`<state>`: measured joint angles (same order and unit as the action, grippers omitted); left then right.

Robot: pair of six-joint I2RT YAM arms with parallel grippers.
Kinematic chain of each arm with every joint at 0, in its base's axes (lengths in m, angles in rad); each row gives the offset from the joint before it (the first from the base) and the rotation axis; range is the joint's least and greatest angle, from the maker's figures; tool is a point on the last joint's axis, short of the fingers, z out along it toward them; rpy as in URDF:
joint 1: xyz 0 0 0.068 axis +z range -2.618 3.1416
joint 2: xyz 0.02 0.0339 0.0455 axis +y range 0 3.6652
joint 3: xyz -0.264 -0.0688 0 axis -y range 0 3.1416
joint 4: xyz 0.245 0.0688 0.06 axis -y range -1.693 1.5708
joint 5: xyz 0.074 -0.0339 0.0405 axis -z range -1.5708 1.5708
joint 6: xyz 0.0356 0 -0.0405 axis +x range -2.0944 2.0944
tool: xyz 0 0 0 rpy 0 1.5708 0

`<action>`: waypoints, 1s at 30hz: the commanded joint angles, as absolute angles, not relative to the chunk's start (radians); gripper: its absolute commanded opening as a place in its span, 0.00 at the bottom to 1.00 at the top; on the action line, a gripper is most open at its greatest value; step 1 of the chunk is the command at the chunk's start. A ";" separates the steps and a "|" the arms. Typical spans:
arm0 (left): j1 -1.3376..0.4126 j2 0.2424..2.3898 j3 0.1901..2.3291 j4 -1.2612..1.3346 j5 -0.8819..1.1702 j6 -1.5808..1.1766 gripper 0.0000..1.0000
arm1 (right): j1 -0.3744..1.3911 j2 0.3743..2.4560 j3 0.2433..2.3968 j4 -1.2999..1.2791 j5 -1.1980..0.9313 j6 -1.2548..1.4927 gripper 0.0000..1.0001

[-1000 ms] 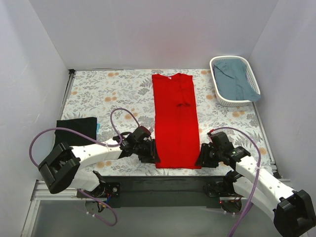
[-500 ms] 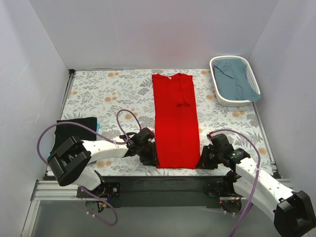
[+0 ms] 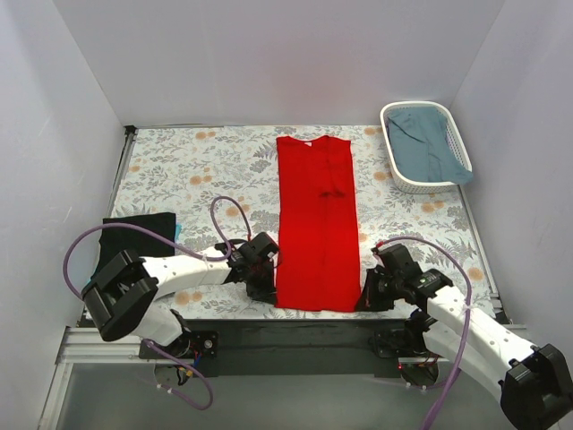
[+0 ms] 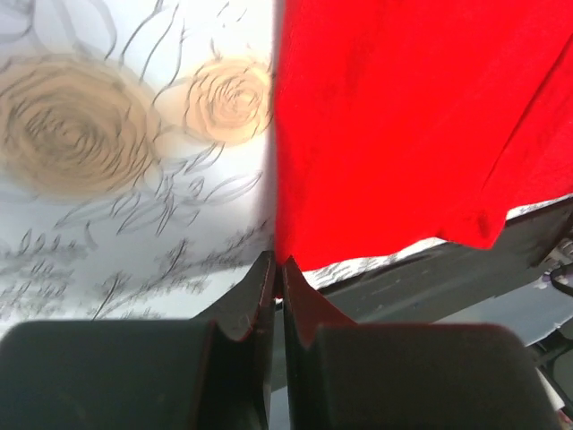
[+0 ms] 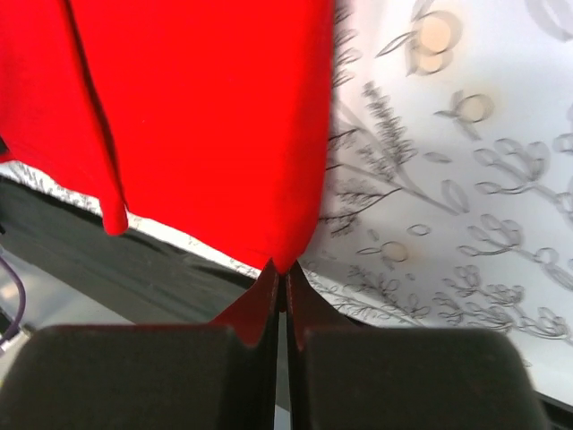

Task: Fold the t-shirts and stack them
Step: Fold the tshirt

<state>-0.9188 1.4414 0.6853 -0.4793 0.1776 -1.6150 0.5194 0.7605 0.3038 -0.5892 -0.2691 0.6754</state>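
Note:
A bright red t-shirt (image 3: 315, 215), folded into a long strip, lies down the middle of the floral table, with a white neck label at its far end. My left gripper (image 3: 271, 279) is shut on its near left corner (image 4: 295, 235). My right gripper (image 3: 365, 292) is shut on the near right corner (image 5: 288, 251). Both wrist views show the fingertips pinched on the red hem. A black t-shirt (image 3: 136, 235) lies folded at the table's left edge.
A white basket (image 3: 401, 176) holding blue-grey cloth (image 3: 430, 143) stands at the back right. The table's near edge (image 3: 233, 315) runs just on the near side of both grippers. White walls enclose the table on three sides.
Both grippers closed on the red shirt's near corners. The near hem has been pulled slightly toward me, and the left arm shifted in toward the shirt.

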 commanded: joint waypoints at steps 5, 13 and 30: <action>-0.946 1.298 0.652 -0.620 0.189 -1.621 0.00 | 0.730 0.693 0.342 -0.637 -0.239 0.849 0.01; -0.962 1.268 0.713 -0.641 0.135 -1.620 0.00 | 0.864 0.739 0.488 -0.687 -0.016 0.830 0.01; -0.693 1.600 1.107 -0.446 0.127 -1.535 0.00 | 0.752 1.225 0.851 -0.434 0.298 0.598 0.01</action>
<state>-0.7288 1.5677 1.0500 -0.4931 0.1448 -1.5337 0.7879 1.1656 0.7803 -0.5430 0.2356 0.6537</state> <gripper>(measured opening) 0.020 0.030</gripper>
